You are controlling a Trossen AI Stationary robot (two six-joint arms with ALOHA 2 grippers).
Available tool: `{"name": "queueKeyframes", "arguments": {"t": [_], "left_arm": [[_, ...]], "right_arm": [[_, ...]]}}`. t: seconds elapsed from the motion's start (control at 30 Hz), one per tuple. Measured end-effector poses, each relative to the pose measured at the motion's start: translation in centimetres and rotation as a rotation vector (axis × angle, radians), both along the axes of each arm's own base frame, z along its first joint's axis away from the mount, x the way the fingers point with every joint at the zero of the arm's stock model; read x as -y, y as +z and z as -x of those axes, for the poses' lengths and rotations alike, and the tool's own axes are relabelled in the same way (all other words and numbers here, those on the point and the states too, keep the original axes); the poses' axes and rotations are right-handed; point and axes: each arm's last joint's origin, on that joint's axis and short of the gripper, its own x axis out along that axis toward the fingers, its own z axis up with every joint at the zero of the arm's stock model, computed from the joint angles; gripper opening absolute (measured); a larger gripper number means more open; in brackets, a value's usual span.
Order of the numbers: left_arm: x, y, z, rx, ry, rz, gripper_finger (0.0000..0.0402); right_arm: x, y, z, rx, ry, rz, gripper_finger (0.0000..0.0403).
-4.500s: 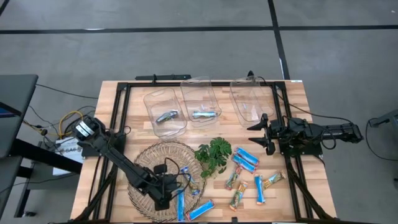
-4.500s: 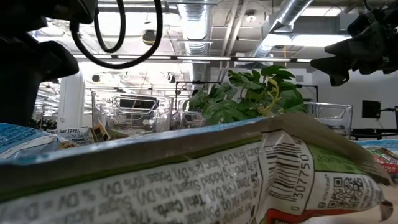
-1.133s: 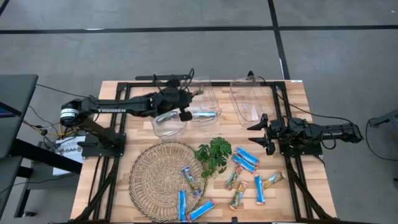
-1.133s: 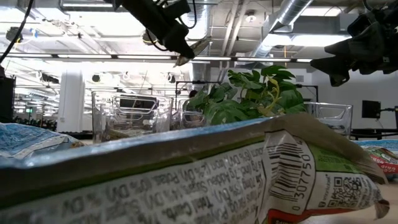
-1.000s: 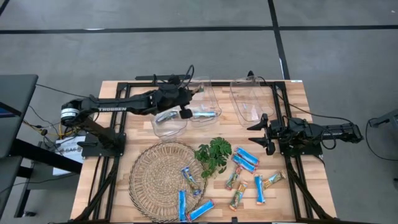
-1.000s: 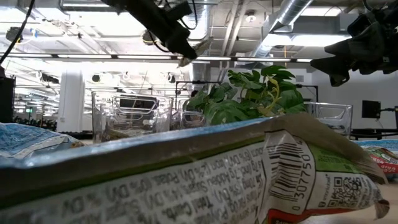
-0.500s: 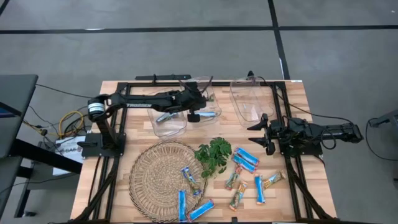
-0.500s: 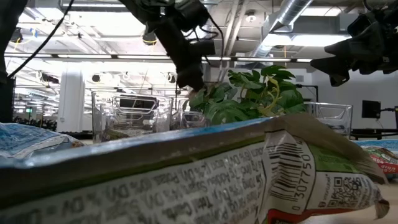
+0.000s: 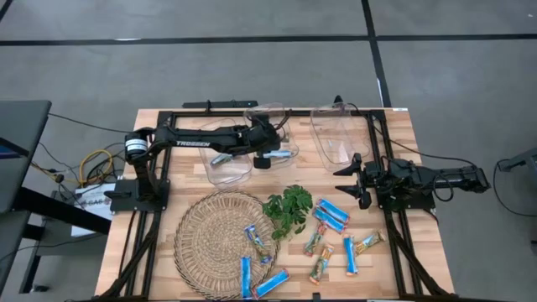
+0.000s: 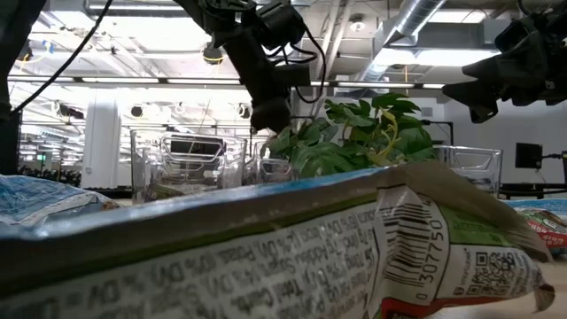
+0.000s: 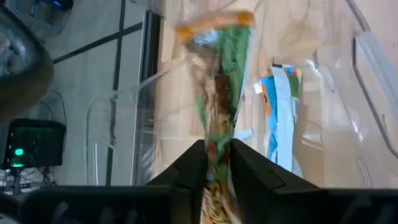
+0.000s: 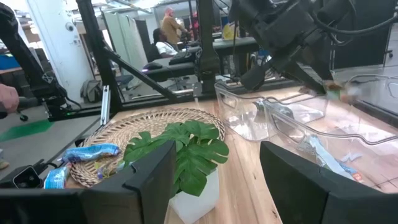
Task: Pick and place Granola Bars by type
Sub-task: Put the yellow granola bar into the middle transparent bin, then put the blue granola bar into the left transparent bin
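Since approx. half a sec ago the left arm has reached a bit further over the clear bins at the far side of the table (image 9: 403, 126); earlier it was down at the woven mat (image 9: 210, 243). Left gripper (image 9: 267, 149) now hangs over the middle bin (image 9: 270, 126), and in the left wrist view its fingers (image 11: 186, 174) pinch the end of a tan/green granola bar (image 11: 221, 106), which hangs blurred between them; the grip looks to be loosening, but the bar is not free yet. One blue-and-silver bar (image 11: 278, 118) already lies in the bin below, another (image 9: 223, 157) in the left bin (image 9: 220, 151); the right bin (image 9: 336, 134) looks empty.

Handling, my judgement: bars are light, thin, in crinkly foil that is slippery and bends easily, so better to pinch across the flat middle or at a sealed end, w/ gentle force.

Other bars lie loose: some near the mat's right edge (image 9: 254, 239), some on bare wood right of the leafy sprig (image 9: 288, 208), e.g. a blue one (image 9: 333, 214).

Right gripper (image 9: 357, 180) waits w/ fingers spread, holding nothing, near the right frame rail.

Surface is pale wood w/ black frame rails; around it a grey floor, cables, and in the right wrist view a workshop w/ people (image 12: 168, 28) far behind.
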Motion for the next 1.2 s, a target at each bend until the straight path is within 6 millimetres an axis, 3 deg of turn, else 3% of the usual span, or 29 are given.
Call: {"name": "queueKeyframes", "arguments": {"t": [0.3, 0.47, 0.63, 0.87, 1.2], "left_arm": [[0.0, -0.1, 0.1, 0.017, 0.06, 0.028, 0.0156], [0.6, 0.2, 0.1, 0.051, 0.074, 0.051, 0.0169], [2.4, 2.2, 0.6, 0.146, 0.049, 0.156, 0.0165], [8.1, 3.9, 2.8, 0.134, -0.093, 0.308, 0.016], [18.9, 3.6, 6.3, 0.01, -0.29, 0.452, 0.0159]], "right_arm": [[0.0, 0.0, 0.0, 0.0, 0.0, 0.0, 0.0225], [0.0, 0.0, 0.0, 0.0, 0.0, 0.0, 0.0225], [0.0, 0.0, 0.0, 0.0, 0.0, 0.0, 0.0225], [0.0, 0.0, 0.0, 0.0, 0.0, 0.0, 0.0225], [0.0, 0.0, 0.0, 0.0, 0.0, 0.0, 0.0225]]}}
